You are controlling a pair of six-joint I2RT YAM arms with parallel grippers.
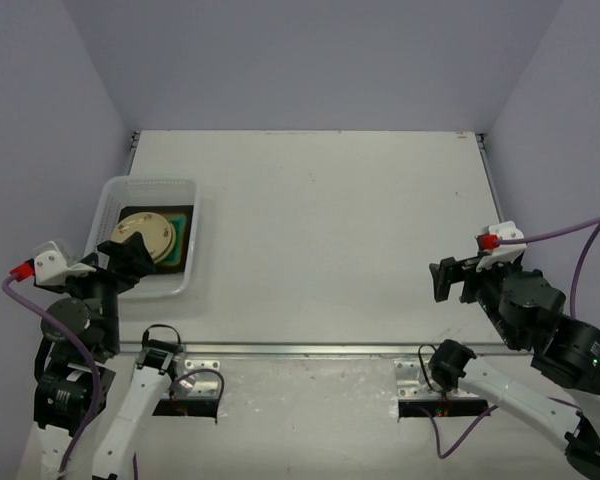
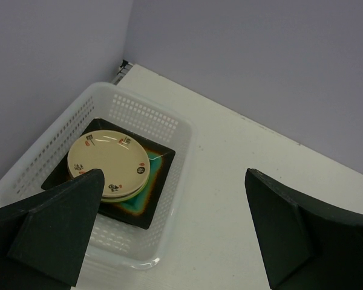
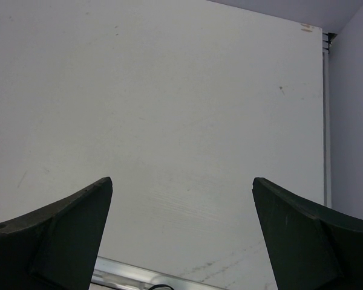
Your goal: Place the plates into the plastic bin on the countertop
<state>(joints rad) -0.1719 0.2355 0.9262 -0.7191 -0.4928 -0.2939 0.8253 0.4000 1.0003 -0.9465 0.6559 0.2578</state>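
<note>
White table carries the plastic bin at its left edge, plates stacked inside. Your left end effector and right end effector gape empty. Loading looks done, so lift clear.

Counter: matt white, smooth, with faint grey scuffs and scratches toward the near edge. Rail along that edge: bare metal, brushed with a dull shine. Bin: translucent white plastic, perforated walls, soft sheen on the rim. Round plate: cream ceramic with a glossy glaze and small painted marks. Square plate under it: ceramic, dark glossy rim, shiny teal-amber glaze. Left pincer and right pincer: matt black fingers, plastic-looking, slightly grainy. Cable: smooth purple rubbery jacket. Wall: flat matt lilac.
</note>
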